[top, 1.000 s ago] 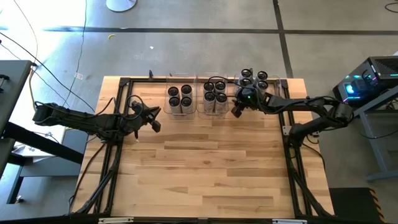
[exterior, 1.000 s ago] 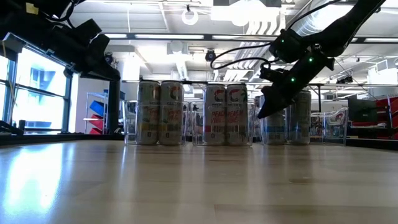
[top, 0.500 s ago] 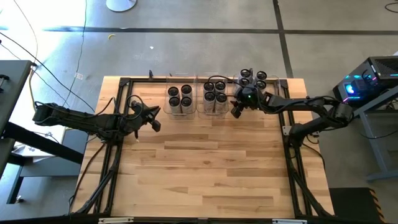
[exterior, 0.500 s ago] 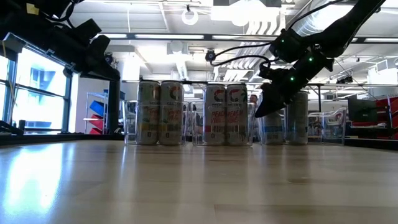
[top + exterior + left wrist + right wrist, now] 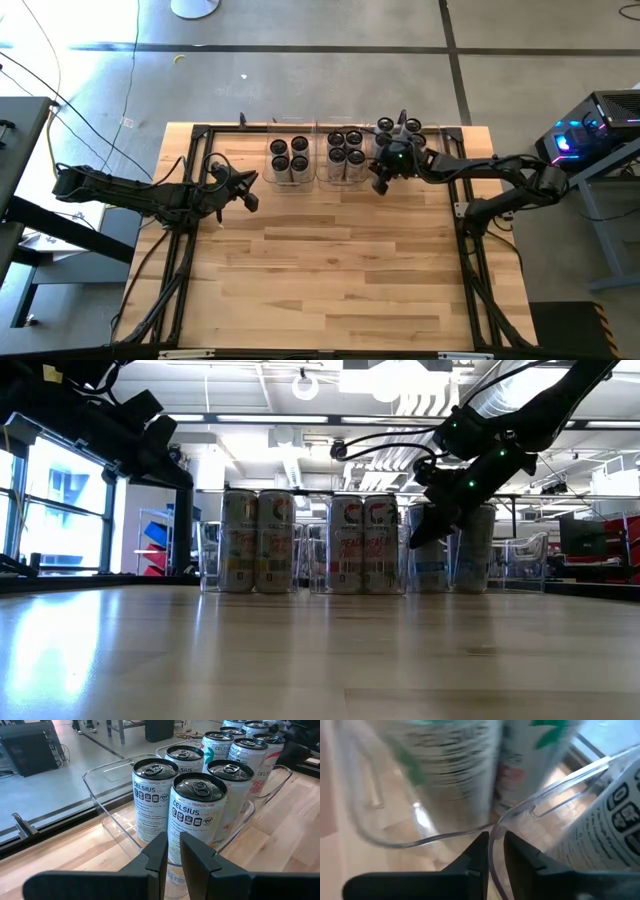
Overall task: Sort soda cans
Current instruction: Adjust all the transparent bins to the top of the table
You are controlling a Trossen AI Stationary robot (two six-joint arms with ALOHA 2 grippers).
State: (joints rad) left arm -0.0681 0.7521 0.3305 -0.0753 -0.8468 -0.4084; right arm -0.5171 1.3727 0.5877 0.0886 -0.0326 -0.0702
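Observation:
Soda cans stand upright in three clear bins along the far edge: a left group [image 5: 289,158], a middle group [image 5: 346,150] and a right group [image 5: 400,128]. The low view shows them as a row [image 5: 363,545]. My right gripper [image 5: 379,183] is at the right bin's near-left corner, close to the middle bin, and is shut on a clear bin wall. My left gripper [image 5: 250,200] hovers shut and holding nothing, left of the left bin; its wrist view faces that bin's nearest can [image 5: 197,815]. My right gripper [image 5: 496,855] pinches the thin upright wall of the clear bin at a rounded corner [image 5: 492,834], between its two fingers. The fingers slant down toward the table's left and near side [image 5: 415,542]. The bin stays flat on the table with its cans [image 5: 455,550] upright.
The three bins sit close together at the far edge, with a black frame rail behind them [image 5: 300,127]. Bare wooden tabletop [image 5: 330,260] stretches across the middle and near side. Black frame rails run along both sides.
My right gripper has moved a short way toward the table's left, and the right bin with its upright cans has slid left with it, closing up on the middle bin. The left arm has kept still.

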